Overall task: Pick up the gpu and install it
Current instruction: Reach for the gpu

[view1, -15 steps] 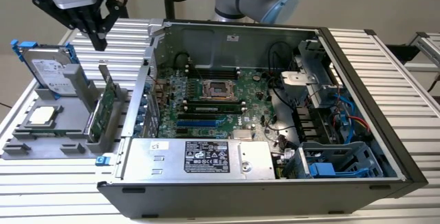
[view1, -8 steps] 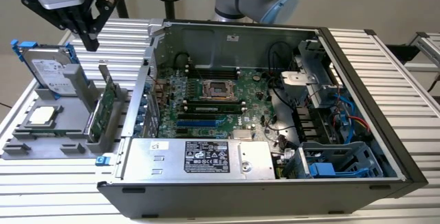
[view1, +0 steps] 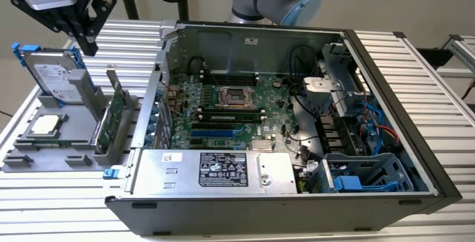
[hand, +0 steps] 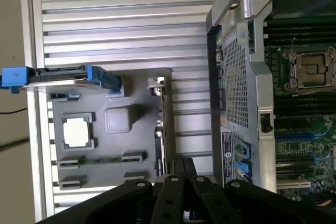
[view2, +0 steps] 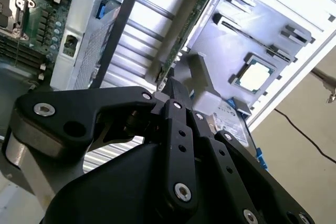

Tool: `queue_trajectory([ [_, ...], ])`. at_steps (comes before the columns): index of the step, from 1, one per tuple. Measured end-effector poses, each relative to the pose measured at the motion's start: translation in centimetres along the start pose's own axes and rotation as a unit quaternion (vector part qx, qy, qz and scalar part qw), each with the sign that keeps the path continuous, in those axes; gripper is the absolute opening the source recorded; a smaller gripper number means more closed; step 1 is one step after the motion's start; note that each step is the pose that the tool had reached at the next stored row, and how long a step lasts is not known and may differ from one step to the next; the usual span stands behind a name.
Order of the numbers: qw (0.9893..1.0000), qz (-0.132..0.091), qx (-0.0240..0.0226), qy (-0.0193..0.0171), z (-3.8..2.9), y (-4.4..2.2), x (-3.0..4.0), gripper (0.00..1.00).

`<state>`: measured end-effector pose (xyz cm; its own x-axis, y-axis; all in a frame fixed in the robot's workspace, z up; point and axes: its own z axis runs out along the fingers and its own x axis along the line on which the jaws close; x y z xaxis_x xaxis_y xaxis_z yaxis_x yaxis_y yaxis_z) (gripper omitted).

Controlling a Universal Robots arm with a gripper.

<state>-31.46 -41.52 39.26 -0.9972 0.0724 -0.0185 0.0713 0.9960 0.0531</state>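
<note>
In the exterior view the open computer case (view1: 260,211) lies nearest. Beside it, at the exterior view's left, a grey holder (view1: 37,161) carries a small square chip (view1: 46,124) lying flat. The gpu (view1: 113,117) stands on its edge in a slot of this holder, just beside the case wall. Behind it stands a hard drive (view1: 53,75). Farthest, the gripper (view1: 90,47) hangs above them, fingers pressed together and holding nothing, apart from the gpu.

The table (view1: 415,75) is a bed of ribbed aluminium slats. An open computer case (view1: 260,214) lies on it, and a grey parts holder (view1: 37,161) sits just beside the case, toward the exterior view's left.
</note>
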Motion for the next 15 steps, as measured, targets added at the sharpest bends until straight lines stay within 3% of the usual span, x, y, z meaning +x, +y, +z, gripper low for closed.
queue_trajectory([
  [15,1.0,0.0,0.0,0.0,-0.05,-0.24,2.11,0.0],
])
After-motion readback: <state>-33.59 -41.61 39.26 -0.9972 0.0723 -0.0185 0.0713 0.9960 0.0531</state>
